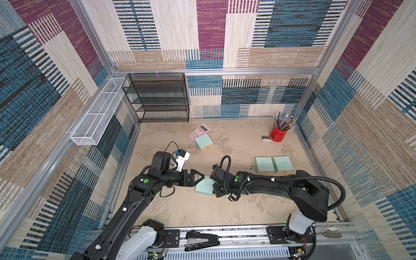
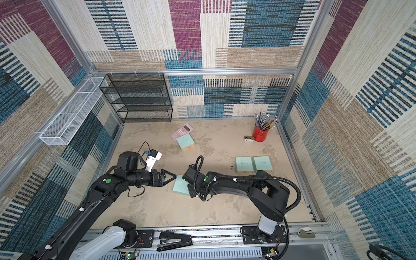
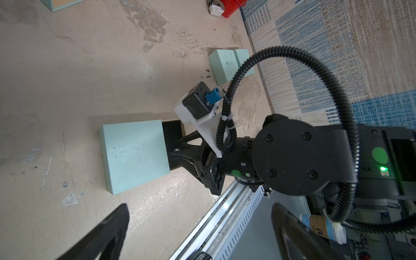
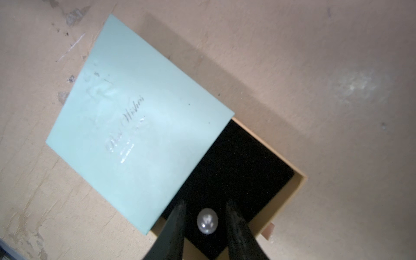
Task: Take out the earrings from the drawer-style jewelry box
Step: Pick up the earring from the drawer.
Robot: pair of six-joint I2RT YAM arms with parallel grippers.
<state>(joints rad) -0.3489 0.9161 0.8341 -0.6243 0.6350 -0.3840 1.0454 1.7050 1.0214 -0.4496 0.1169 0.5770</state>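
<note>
Right gripper (image 4: 206,203) sits low over the pulled-out drawer (image 4: 298,188) of the jewelry box (image 4: 139,119). Its jaws stand partly apart, one on each side of a single pearl-like earring (image 4: 207,221), with dark lining showing in both gaps, so it grips nothing yet. The earring lies on the drawer's black lining near the open end, just beside the edge of the mint sleeve. You see only this one; any others are under the sleeve or out of sight. Left gripper (image 3: 198,211) is spread wide and empty, hovering near the sleeve's closed end in both top views; it does not touch the box. Judgement: the stud is feather-light, hard, round and glossy, so it will likely squirt out of an off-centre pinch. Take it across the pearl's widest part, fingertips level, pressure gentle. If a post is pushed into the lining, expect slight resistance and lift straight up. The cardboard box looks light too and may slide on the counter (image 4: 337,67); steady it.
</note>
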